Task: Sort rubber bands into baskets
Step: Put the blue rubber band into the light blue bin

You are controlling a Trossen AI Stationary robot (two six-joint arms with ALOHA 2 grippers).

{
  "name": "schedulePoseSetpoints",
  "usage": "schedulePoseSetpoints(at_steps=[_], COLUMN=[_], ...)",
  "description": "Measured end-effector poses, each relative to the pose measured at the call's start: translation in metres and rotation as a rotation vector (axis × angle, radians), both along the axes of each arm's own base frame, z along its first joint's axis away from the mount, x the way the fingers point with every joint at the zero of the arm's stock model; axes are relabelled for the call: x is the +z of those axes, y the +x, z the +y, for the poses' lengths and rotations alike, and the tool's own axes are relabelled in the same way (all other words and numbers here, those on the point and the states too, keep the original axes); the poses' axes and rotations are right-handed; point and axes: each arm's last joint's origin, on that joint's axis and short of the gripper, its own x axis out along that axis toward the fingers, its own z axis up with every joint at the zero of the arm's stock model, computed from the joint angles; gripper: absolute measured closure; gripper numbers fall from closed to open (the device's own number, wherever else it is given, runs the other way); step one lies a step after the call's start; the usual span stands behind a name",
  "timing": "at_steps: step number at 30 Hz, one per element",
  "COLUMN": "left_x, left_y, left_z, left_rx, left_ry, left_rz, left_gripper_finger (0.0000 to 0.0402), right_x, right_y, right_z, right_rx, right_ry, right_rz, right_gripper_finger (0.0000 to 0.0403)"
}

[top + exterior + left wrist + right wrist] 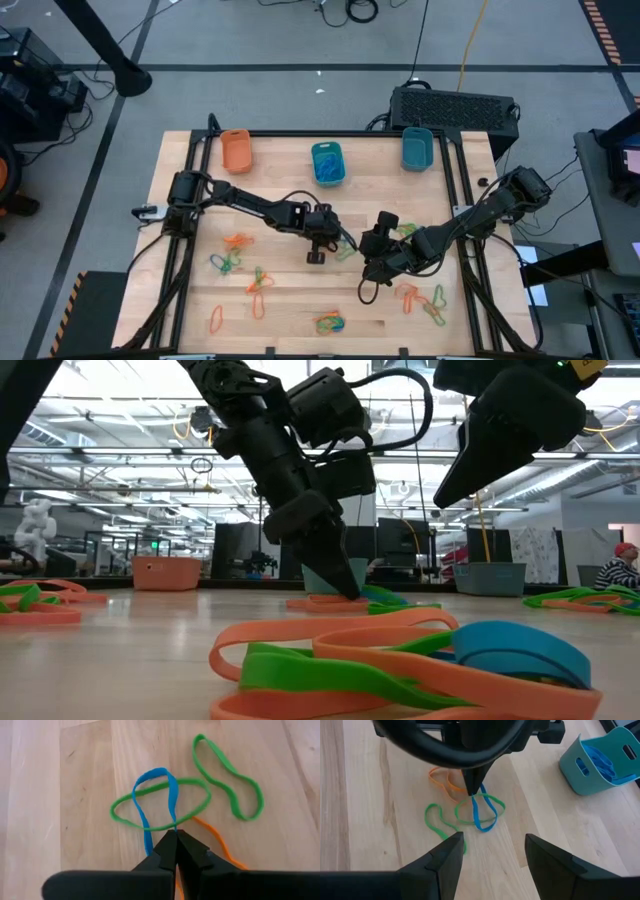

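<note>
left gripper [175, 836] pinched on blue rubber band [156, 802] | tabletop, tilted down

Table [75, 795] showing pale wood, matt, fine straight grain. Blue rubber band [152, 795] pinched at left gripper [175, 836] tips looking smooth, soft-sheened rubber; green band [227, 782] beside it looking alike. Gripper fingers [445, 860] appearing matt black plastic. Teal basket [590, 770] beyond the tips showing smooth, slightly glossy plastic.

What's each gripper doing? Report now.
Left gripper: shut on the blue rubber band.
Right gripper: open, holding nothing.
</note>
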Motion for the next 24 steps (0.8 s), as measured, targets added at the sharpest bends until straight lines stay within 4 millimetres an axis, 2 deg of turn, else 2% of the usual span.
schedulePoseSetpoints(at_steps=[7,11,18,21,24], left_x=[0.011,0.039,0.080,0.084,0.079], left_y=[0.003,0.004,-0.003,-0.009,-0.007], left_z=[-0.001,-0.001,-0.001,0.000,-0.001], left_rx=[-0.016,-0.023,-0.056,-0.104,-0.119], left_ry=[0.011,0.015,0.036,0.032,0.016], left_rz=[0.011,-0.005,0.106,0.192,0.196], left_gripper_finger=[0.0398,0.0398,0.0399,0.0399,0.0399], right_x=[0.000,0.000,0.000,0.001,0.001], right_y=[0.000,0.000,0.000,0.001,0.001], right_z=[0.000,0.000,0.000,0.000,0.000], right_rx=[0.000,0.000,0.003,0.004,0.006], right_ry=[0.000,0.000,0.000,0.003,0.002], right_rz=[0.000,0.001,0.001,-0.004,-0.006], right_gripper_finger=[0.0200,0.0200,0.0200,0.0200,0.0200])
